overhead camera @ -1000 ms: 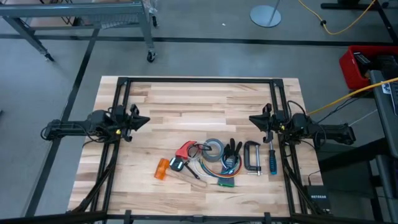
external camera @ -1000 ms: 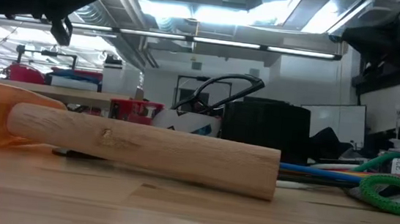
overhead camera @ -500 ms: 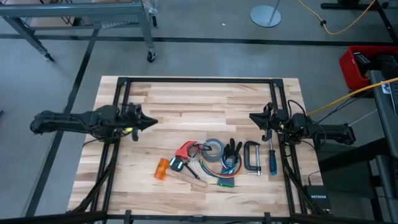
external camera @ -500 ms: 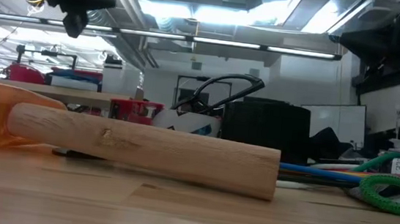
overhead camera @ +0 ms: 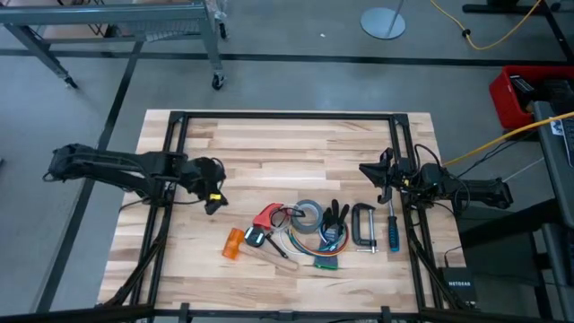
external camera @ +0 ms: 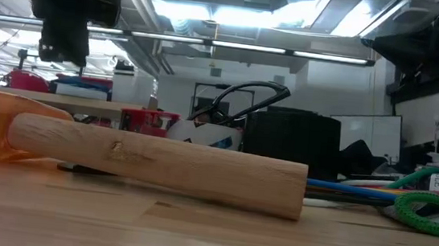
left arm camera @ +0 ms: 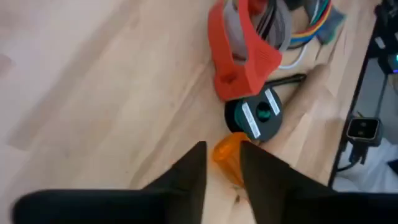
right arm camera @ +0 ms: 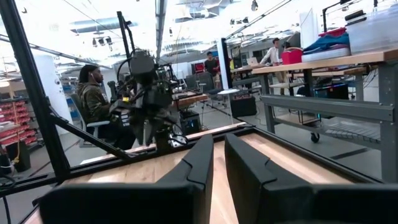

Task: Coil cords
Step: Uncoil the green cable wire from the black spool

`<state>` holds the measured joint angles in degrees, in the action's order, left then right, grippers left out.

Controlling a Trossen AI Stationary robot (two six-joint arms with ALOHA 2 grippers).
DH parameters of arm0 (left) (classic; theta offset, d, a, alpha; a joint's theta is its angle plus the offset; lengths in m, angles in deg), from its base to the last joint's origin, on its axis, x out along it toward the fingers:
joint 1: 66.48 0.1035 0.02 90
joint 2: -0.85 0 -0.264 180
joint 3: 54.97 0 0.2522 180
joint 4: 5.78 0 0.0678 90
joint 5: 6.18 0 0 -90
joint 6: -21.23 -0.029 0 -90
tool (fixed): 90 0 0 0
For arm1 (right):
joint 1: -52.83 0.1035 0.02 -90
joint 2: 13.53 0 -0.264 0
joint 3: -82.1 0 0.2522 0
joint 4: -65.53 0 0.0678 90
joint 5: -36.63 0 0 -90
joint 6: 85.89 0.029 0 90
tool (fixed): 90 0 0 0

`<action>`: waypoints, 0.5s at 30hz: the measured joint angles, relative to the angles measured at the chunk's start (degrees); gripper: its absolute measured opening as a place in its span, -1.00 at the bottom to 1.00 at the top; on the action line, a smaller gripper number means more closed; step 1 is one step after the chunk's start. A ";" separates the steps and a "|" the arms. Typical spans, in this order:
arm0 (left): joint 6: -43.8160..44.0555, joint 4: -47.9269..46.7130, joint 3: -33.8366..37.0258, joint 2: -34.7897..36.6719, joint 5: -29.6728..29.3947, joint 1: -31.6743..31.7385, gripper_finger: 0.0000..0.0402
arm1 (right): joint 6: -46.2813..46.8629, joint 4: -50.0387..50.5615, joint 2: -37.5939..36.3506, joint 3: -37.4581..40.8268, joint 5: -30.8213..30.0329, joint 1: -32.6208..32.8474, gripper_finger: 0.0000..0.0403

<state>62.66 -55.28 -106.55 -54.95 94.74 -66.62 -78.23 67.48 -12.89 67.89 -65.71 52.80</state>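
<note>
Approach step: our left gripper [left arm camera: 221, 163], fingers slightly parted and empty, hovers over bare table. Just ahead of it lies a round black piece [left arm camera: 254, 116], teal-marked, touching a red tool [left arm camera: 239, 53]. Right gripper [right arm camera: 217, 155] waits, nearly closed. Next we descend onto the cord.

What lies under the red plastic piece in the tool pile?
In the left wrist view, the red plastic piece lies near grey strands and coloured wires, with a round black part marked teal-green beside it. What lies directly beneath it is covered.
</note>
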 joint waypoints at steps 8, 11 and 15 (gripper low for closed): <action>6.21 8.44 0.00 -10.54 5.36 -0.42 -0.10 | 0.00 0.66 0.00 0.00 2.44 0.02 -0.77; 6.50 11.75 0.00 -14.78 7.34 -1.32 -0.08 | 0.02 2.32 0.00 0.00 2.47 0.02 -0.77; 6.62 15.42 0.00 -19.83 10.16 -2.76 -0.09 | 0.03 4.01 0.02 -0.02 2.49 0.02 -0.77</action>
<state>69.28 -39.86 -106.55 -74.78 104.89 -69.37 -78.20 71.49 -12.87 67.87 -63.22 52.82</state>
